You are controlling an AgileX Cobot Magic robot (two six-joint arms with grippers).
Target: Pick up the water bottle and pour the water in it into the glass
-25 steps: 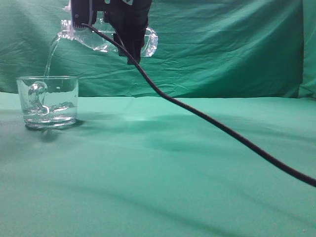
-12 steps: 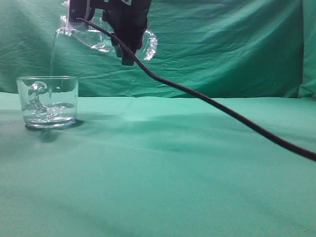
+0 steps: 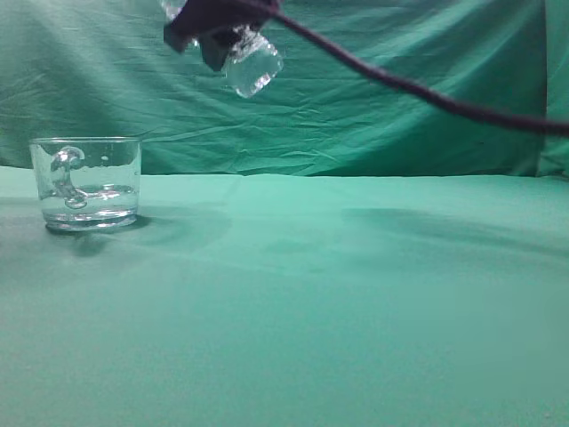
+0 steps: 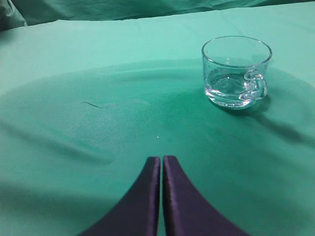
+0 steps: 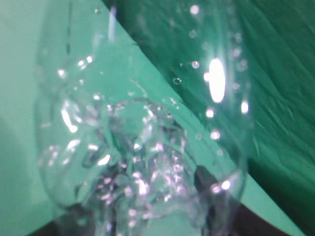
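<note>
The glass stands at the left on the green cloth with a little water in its bottom; its handle faces the exterior camera. It also shows in the left wrist view. My right gripper is high at the top edge, right of the glass, shut on the clear water bottle. Only the bottle's base end shows below the gripper. In the right wrist view the bottle fills the frame, blurred, with drops inside. My left gripper is shut and empty, well above the cloth, short of the glass.
A black cable runs from my right gripper across the upper right. A green backdrop hangs behind the table. The green tablecloth spreads across the front and right.
The right gripper has lifted and swung the bottle up and to the right, away from above the glass. The stream of water has stopped. The cable has risen off the table.
</note>
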